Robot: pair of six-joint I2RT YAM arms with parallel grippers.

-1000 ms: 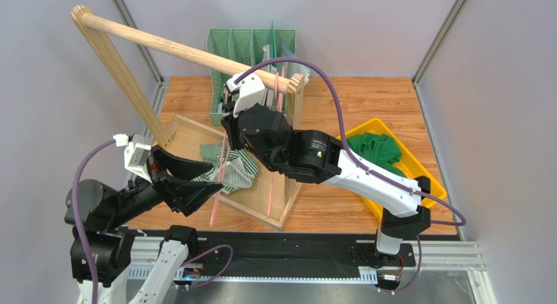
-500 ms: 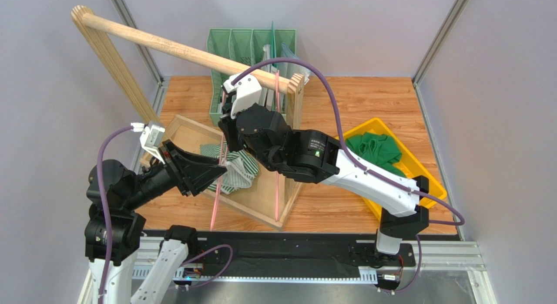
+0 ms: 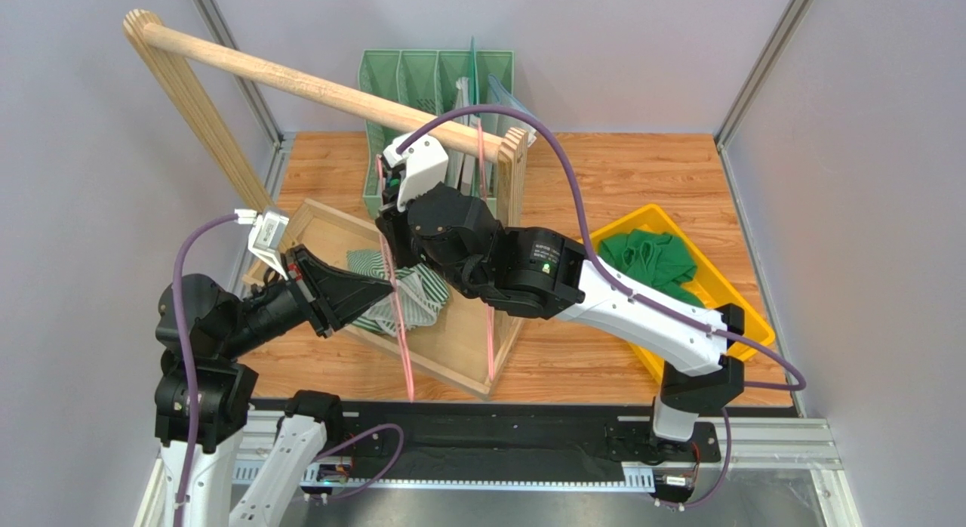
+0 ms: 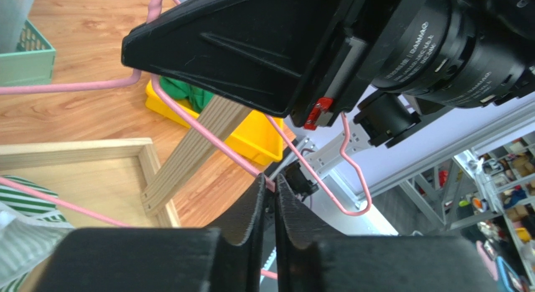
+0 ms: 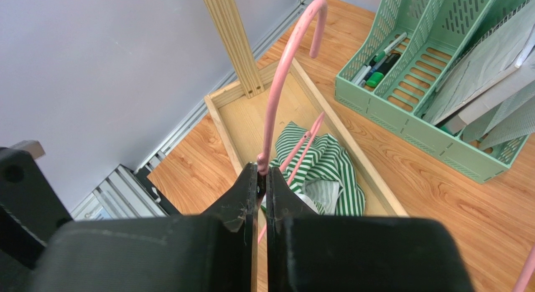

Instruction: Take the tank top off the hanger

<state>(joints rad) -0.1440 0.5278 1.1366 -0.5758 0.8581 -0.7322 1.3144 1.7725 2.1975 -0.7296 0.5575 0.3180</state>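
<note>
The green-and-white striped tank top [image 3: 414, 295] lies bunched in the wooden tray [image 3: 459, 352]. Wires of the pink hanger [image 3: 403, 352] run high above it. In the right wrist view the tank top [image 5: 323, 163] sits just beyond my right gripper [image 5: 262, 171], which is shut on the hanger [image 5: 282, 85] below its hook. My left gripper [image 4: 269, 180] is shut on a slanting hanger wire [image 4: 207, 138]. From above, the left gripper [image 3: 383, 287] reaches in from the left at the tank top's edge. The right gripper [image 3: 391, 238] hangs just above it.
A wooden rail [image 3: 329, 91] on slatted legs spans the back left. Behind it stands a green file organiser [image 3: 437, 85]. A yellow bin [image 3: 743, 312] holding green cloth sits at the right. The right arm stretches across the middle of the table.
My left gripper has moved right to the hanger and closed on its wire. The hanger's lower end has swung to the right. The right gripper stays shut on the hanger.
</note>
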